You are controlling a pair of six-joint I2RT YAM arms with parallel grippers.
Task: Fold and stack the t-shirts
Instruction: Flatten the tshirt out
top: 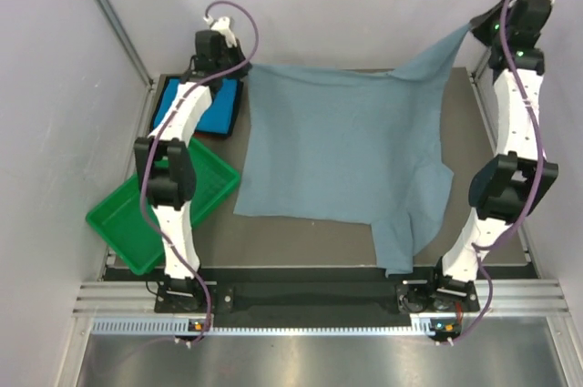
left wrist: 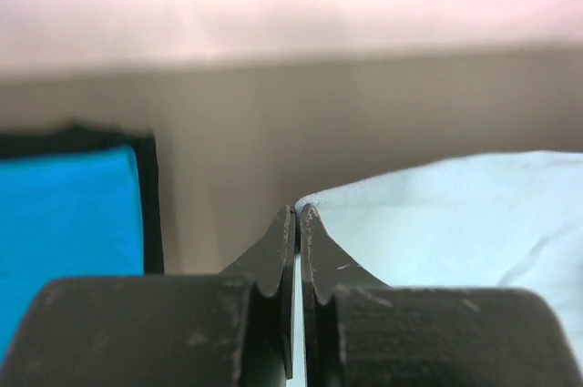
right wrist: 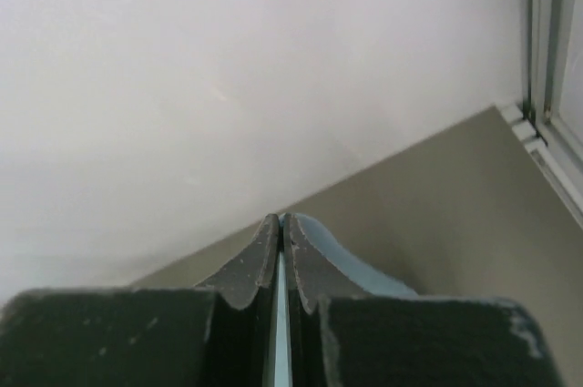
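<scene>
Left jaws: closed, pinching the far left corner of the grey-blue t-shirt [top: 337, 150]. The left wrist view shows the two tips pressed together with the pale cloth edge [left wrist: 455, 223] caught between them and running off to the right.

Right jaws: closed, with a thin strip of the same cloth clamped between the tips (visible in the right wrist view). This grip is on the far right corner of the garment.

Garment position:
1. The grey-blue t-shirt lies spread across the middle of the desk [top: 291, 241], its far side lifted off the surface.
2. Its far left corner is held up off the desk in the left jaws.
3. Its far right corner is raised off the desk, and the cloth rises in a taut point towards the right arm [top: 519, 123], close to the far wall.
4. A flap at the near right reaches the near edge of the desk (whether it hangs over cannot be told).

Second garment: the turquoise t-shirt [top: 220, 112] lies flat at the far left corner of the desk, just left of the grey-blue one and partly covered by the left arm. Its dark edging shows in the left wrist view [left wrist: 64, 214].

Other item: a green tray [top: 117, 221] sits tilted at the near left, overhanging the desk's left side, nearer than the turquoise t-shirt.
</scene>
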